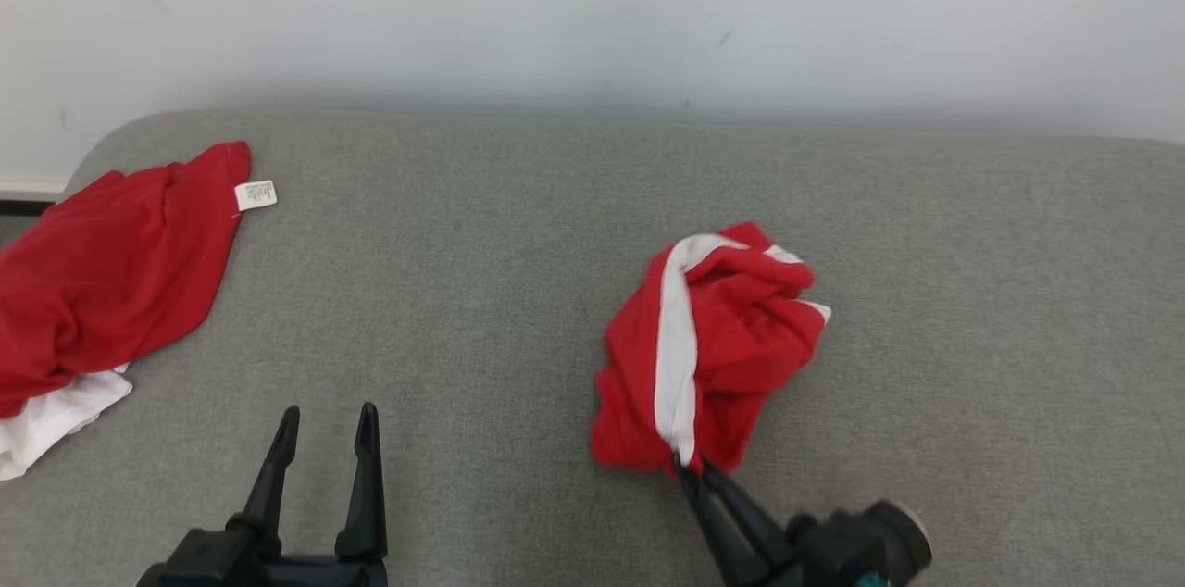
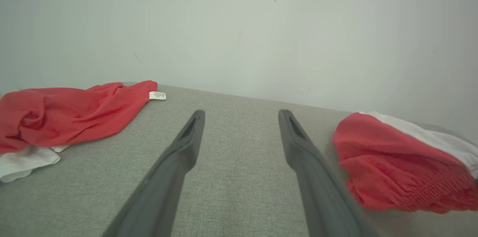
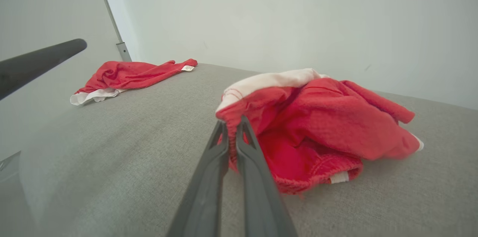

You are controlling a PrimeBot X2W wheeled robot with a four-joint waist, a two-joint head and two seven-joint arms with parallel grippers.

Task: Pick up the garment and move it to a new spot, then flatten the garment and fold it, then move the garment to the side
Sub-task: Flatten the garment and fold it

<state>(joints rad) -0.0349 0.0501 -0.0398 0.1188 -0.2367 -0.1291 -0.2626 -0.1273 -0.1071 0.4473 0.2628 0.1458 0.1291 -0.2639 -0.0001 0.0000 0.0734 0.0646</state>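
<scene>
Grey padded surface (image 1: pixel 518 226) has the crumpled red-and-white garment (image 1: pixel 731 337) right of centre, near hem pinched in the closed right gripper (image 1: pixel 692 467), so lift slow and straight to keep that thin bite; left gripper (image 1: pixel 324 439) idles wide apart near left, spare red cloth (image 1: pixel 111 272) far left.

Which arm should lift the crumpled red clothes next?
Right. The right fingers are shut on the near edge of the crumpled garment; the left fingers are open, apart from it, touching nothing.
</scene>
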